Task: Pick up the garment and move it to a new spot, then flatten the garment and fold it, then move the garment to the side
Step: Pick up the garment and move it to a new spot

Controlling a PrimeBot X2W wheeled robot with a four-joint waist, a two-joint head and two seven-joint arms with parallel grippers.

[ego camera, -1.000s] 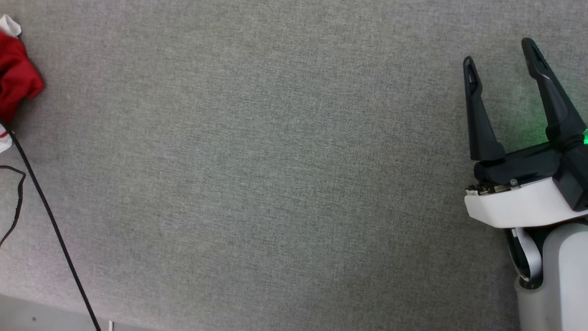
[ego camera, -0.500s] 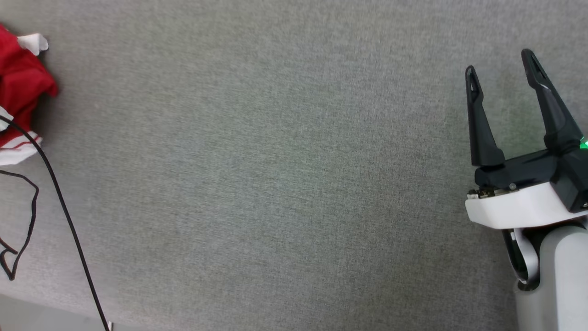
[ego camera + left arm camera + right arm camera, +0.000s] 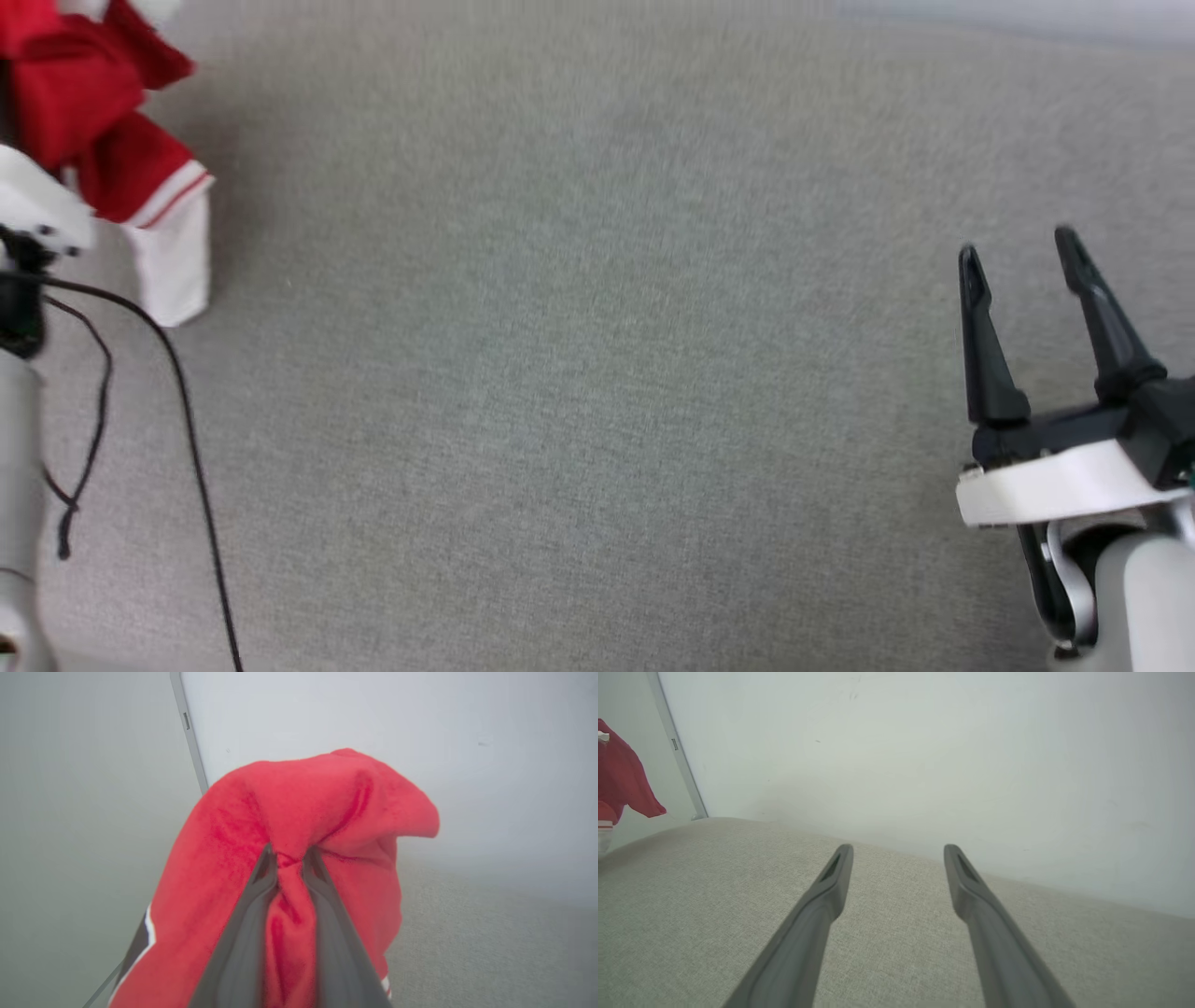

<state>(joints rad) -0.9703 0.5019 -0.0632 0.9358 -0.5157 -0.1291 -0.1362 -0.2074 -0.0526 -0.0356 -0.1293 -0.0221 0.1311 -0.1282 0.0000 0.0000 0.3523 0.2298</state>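
The garment (image 3: pixel 103 140) is a red shirt with a white sleeve and striped trim. It hangs bunched at the head view's top left, above the grey fabric surface (image 3: pixel 579 373). In the left wrist view my left gripper (image 3: pixel 289 858) is shut on a fold of the red garment (image 3: pixel 317 807), which drapes over both fingers. The garment (image 3: pixel 621 784) also hangs at the right wrist view's far left. My right gripper (image 3: pixel 1022 252) stands open at the lower right with nothing between its fingers (image 3: pixel 836 877).
A black cable (image 3: pixel 187 429) loops down beside my left arm (image 3: pixel 19 448) at the left edge. A pale wall (image 3: pixel 924 756) with a vertical metal strip (image 3: pixel 677 751) rises behind the surface's far edge.
The head camera has shifted, so the whole picture has slid. The garment now hangs higher and further into view, its white sleeve dangling. My left arm has come into the left edge.
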